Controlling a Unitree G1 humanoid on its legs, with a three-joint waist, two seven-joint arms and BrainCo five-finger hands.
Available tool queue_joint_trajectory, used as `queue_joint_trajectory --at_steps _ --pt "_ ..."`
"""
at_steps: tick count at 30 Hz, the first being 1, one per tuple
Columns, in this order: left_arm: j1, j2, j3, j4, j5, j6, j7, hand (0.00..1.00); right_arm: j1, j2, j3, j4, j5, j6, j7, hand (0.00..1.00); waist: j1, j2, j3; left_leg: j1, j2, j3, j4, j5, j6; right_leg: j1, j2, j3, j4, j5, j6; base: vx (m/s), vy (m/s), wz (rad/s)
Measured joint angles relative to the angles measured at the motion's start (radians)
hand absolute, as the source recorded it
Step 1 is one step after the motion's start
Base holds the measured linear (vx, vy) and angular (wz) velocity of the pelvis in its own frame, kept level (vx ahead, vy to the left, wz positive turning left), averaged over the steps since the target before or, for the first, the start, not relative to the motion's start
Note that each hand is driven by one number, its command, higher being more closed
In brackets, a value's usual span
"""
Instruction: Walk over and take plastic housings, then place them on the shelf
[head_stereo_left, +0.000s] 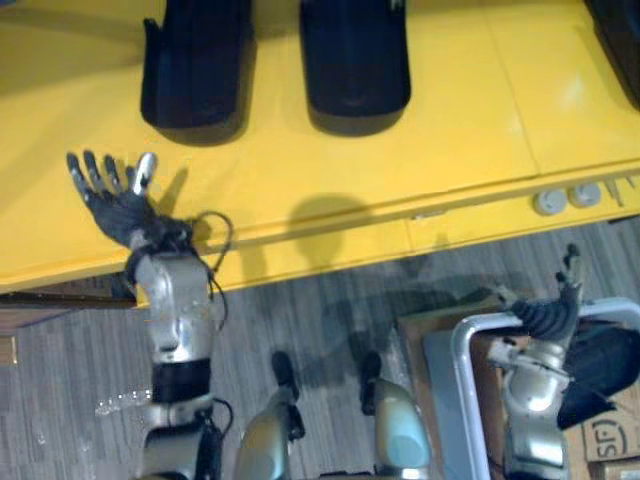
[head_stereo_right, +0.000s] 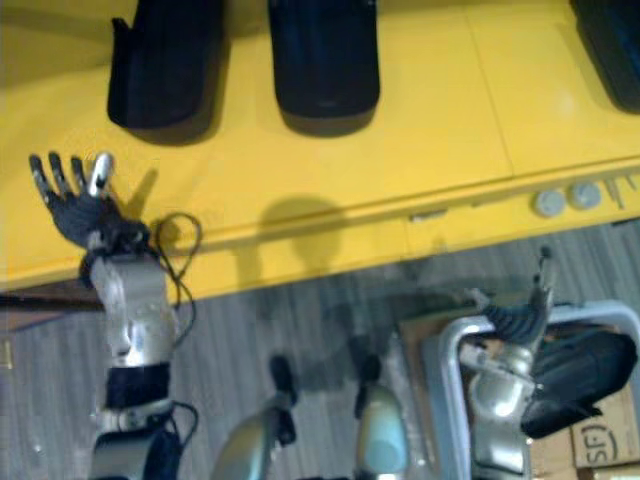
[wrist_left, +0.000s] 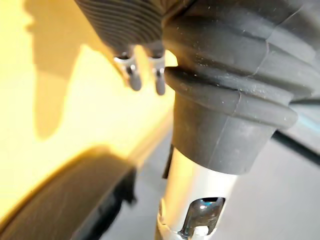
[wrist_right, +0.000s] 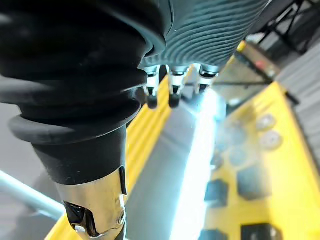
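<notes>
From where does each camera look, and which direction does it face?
Left eye view: on the head, facing down at the yellow shelf with black housings; left hand and right hand show.
Right eye view: beside it, sharing that same scene.
Left wrist view: on the left wrist, along its fingers, onto the shelf.
Right wrist view: on the right wrist, along its fingers, toward the shelf.

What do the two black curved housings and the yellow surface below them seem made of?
Black curved housings, left and right: probably moulded plastic, smooth rounded edges, faint sheen. Yellow surface: glossy, reflecting light, panel seams; painted metal or laminate, unclear which.
</notes>
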Motion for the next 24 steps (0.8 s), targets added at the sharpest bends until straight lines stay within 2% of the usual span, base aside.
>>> queue_joint_trajectory --at_steps 5,9,11,14,16,19,24 --pt "0.102 -0.056 0.077 -0.093 0.329 0.052 0.046 0.00 0.002 0.002 0.012 0.000 -0.001 -0.036 0.024 0.00 0.005 0.036 -0.025 0.029 0.000 0.001 -0.004 -0.013 0.004 0.031 0.000 -0.002 -0.008 0.001 0.001 0.02 0.005 0.00" --pt "0.153 -0.060 0.118 -0.144 0.467 0.085 0.078 0.00 -0.003 0.002 0.019 -0.021 -0.024 -0.039 0.028 0.00 0.006 0.039 -0.028 0.030 0.002 0.001 -0.004 -0.014 0.003 0.033 0.001 -0.003 -0.009 0.001 0.001 0.00 0.000 0.00" --pt "0.182 -0.061 0.141 -0.173 0.520 0.086 0.084 0.00 -0.016 -0.002 0.018 -0.074 -0.040 -0.039 0.041 0.00 0.007 0.038 -0.028 0.031 0.002 0.002 -0.004 -0.014 0.003 0.033 0.002 -0.003 -0.009 0.001 0.002 0.00 0.000 0.00" --pt "0.253 -0.063 0.154 -0.189 0.654 0.086 0.082 0.00 -0.077 -0.040 0.006 -0.173 -0.060 -0.055 0.039 0.00 0.008 0.038 -0.071 0.030 0.002 0.001 -0.010 -0.013 0.003 0.034 0.002 -0.004 -0.019 0.003 0.005 0.01 0.002 0.00" --pt "0.317 -0.077 0.154 -0.190 0.771 0.085 0.082 0.00 -0.148 -0.075 -0.021 -0.247 -0.101 -0.086 0.024 0.00 0.016 0.038 -0.122 0.030 0.002 -0.001 -0.015 -0.013 0.003 0.038 0.002 -0.007 -0.029 0.004 0.007 0.06 0.002 0.04" --pt "0.400 -0.096 0.155 -0.184 0.895 0.085 0.083 0.00 -0.297 -0.146 -0.069 -0.313 -0.142 -0.126 -0.023 0.00 0.031 0.036 -0.139 0.047 0.003 -0.026 -0.015 -0.013 0.003 0.072 0.001 -0.030 -0.036 0.004 0.007 0.04 -0.017 0.17" --pt "0.521 -0.098 0.204 -0.085 0.971 0.087 0.108 0.00 -0.489 -0.270 -0.070 -0.305 -0.170 -0.125 -0.065 0.00 0.060 0.024 -0.156 0.049 0.002 -0.036 -0.015 -0.013 0.004 0.090 0.002 -0.039 -0.053 0.007 0.011 0.00 -0.008 0.07"
